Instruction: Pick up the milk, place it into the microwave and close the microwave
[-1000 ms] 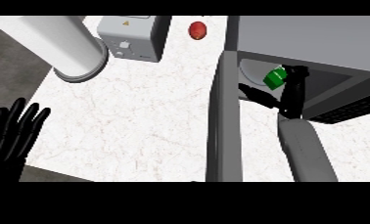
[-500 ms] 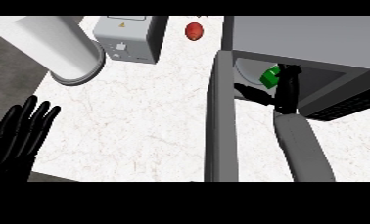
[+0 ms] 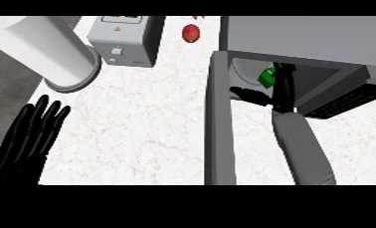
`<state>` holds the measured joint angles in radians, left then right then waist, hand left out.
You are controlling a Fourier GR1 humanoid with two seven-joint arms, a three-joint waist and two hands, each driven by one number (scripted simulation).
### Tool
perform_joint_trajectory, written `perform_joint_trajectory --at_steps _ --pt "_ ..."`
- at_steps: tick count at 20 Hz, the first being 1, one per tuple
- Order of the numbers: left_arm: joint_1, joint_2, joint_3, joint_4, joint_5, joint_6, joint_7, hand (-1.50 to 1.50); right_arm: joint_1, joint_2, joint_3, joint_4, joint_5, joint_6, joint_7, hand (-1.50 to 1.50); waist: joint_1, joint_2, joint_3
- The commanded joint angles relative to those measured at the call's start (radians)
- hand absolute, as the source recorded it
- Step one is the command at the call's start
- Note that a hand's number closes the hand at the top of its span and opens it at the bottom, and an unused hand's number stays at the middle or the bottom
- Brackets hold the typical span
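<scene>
The milk (image 3: 266, 76) shows as a small green carton just inside the opening of the grey microwave (image 3: 301, 38) at the right. My right hand (image 3: 283, 90) reaches into that opening and is curled on the carton, fingers along its right side, thumb spread out to the left below it. Most of the carton is hidden by the hand and the microwave's top. The microwave door (image 3: 220, 122) stands open, seen edge-on as a long grey bar left of my right forearm. Resting at the lower left edge is my left hand (image 3: 31, 132), open with fingers up.
A grey toaster (image 3: 125, 40) stands at the back centre, with a large white cylinder (image 3: 51, 53) to its left. A red apple (image 3: 190, 33) lies between the toaster and the microwave. White marble counter (image 3: 140, 122) stretches between my left hand and the door.
My right hand has carried the milk a little further into the microwave. The left hand has come up slightly into view. The door stays open.
</scene>
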<state>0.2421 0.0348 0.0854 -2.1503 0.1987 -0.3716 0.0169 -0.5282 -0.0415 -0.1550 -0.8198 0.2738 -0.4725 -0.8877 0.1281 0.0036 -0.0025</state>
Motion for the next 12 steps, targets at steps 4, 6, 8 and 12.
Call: perform_joint_trajectory --at_steps 4,6,8,12 --pt "0.004 -0.018 -0.042 0.004 -0.046 0.010 0.005 -1.50 -0.148 -0.035 -0.089 0.185 -0.090 0.107 0.237 -1.50 -0.022 0.029 0.005" --pt "-0.004 -0.011 -0.051 0.018 -0.037 -0.004 0.014 -1.50 -0.127 -0.016 -0.083 0.205 -0.097 0.124 0.188 -1.50 -0.025 0.034 0.006" --pt "-0.002 -0.029 -0.074 0.031 -0.061 0.003 0.003 -1.50 -0.104 -0.001 -0.066 0.212 -0.110 0.178 0.172 -1.50 -0.044 0.026 0.005" --pt "-0.019 -0.028 -0.089 0.059 -0.061 0.002 0.025 -1.50 -0.110 -0.012 -0.067 0.214 -0.153 0.278 0.172 -1.50 -0.073 0.019 0.005"
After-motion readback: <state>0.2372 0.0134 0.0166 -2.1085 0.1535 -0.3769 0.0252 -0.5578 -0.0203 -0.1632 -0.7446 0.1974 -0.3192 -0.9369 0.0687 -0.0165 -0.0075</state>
